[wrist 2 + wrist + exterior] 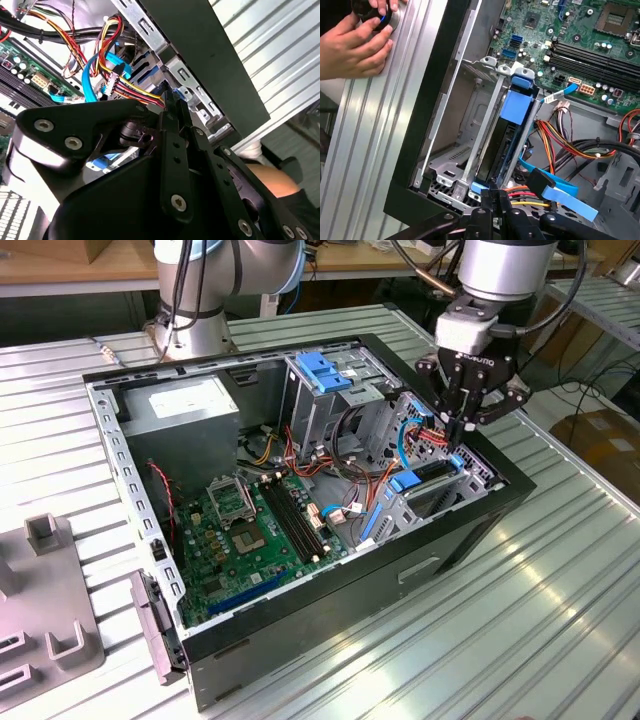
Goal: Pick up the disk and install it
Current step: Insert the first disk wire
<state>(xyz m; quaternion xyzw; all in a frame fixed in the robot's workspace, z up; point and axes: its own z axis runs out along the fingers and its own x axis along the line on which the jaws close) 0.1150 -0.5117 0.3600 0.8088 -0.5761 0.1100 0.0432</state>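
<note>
From where I stand, the disk is already down in the drive bay at the 3 o'clock side of the open computer case in the exterior view. It stands on edge, with its blue carrier rail showing along the top. The gripper hangs straight over it, fingers pointing down and drawn together with no gap that I can make out.

The tips sit at the end of the disk nearest the black case wall. I can't tell whether they pinch the rail's edge or only press on it.

What matters is how the disk runs from there. In the exterior view its long axis leaves the fingertips between 7 and 8 o'clock, heading inward toward the motherboard. So the gripper is over one end, not the middle.

In the first wrist view the disk is a dark slab between grey metal guides, stretching away from the gripper to a broad blue tab at its far end. Red, yellow and blue cables lie just beside it. A person's hand rests on the table outside the case, well apart.
</note>
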